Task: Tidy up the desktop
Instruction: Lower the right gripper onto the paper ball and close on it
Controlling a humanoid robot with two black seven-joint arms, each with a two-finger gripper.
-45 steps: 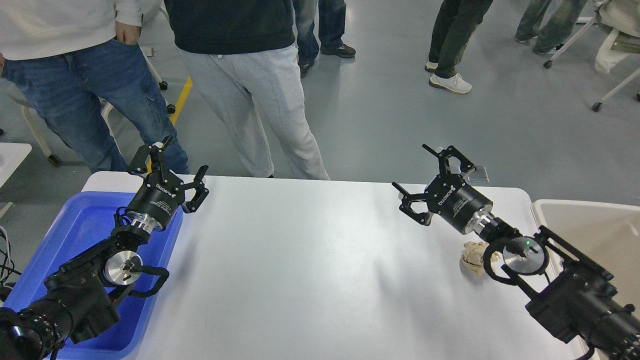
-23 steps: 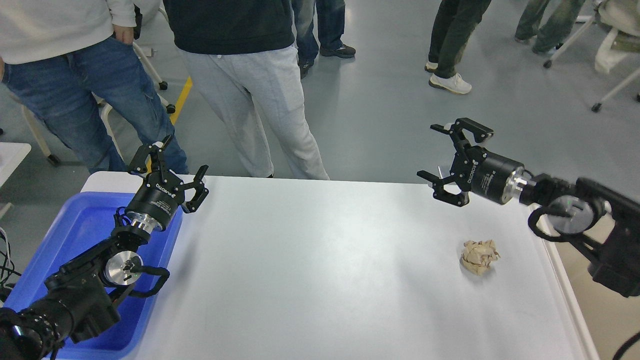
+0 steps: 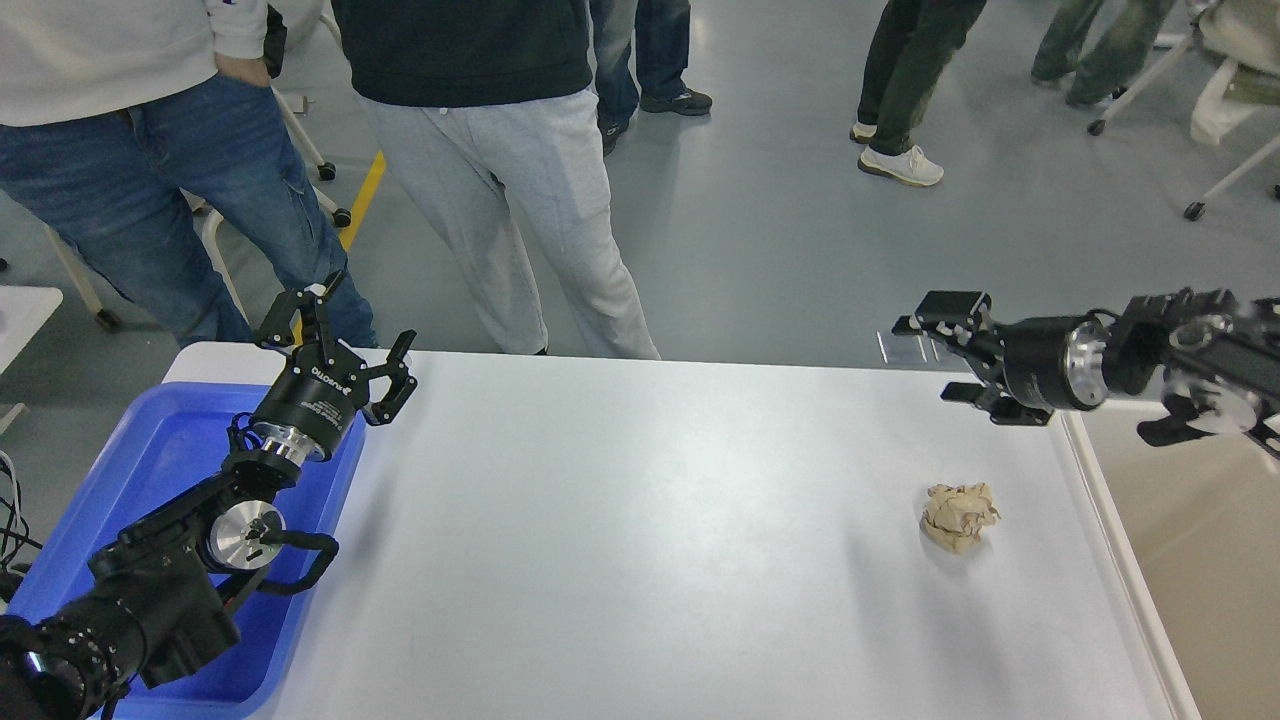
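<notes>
Facing you across the white desk [image 3: 640, 520], one crumpled ball of brown paper [image 3: 959, 515] lies near the right edge, well apart from both arms. Your left tool [image 3: 345, 335] hangs above the blue tray [image 3: 150, 470] at the desk's left end, fingers spread and empty. Your right tool [image 3: 945, 360] sits beyond the paper near the far right corner, pointing left, released and holding nothing. The beige bin [image 3: 1200, 560] stands just beside the desk's right edge. Expect trouble if you descend off-centre: the light, irregular paper will likely skid or roll away from a single finger. Closing too shallow may pinch only a loose fold, which could slip free over the gap before the bin.
</notes>
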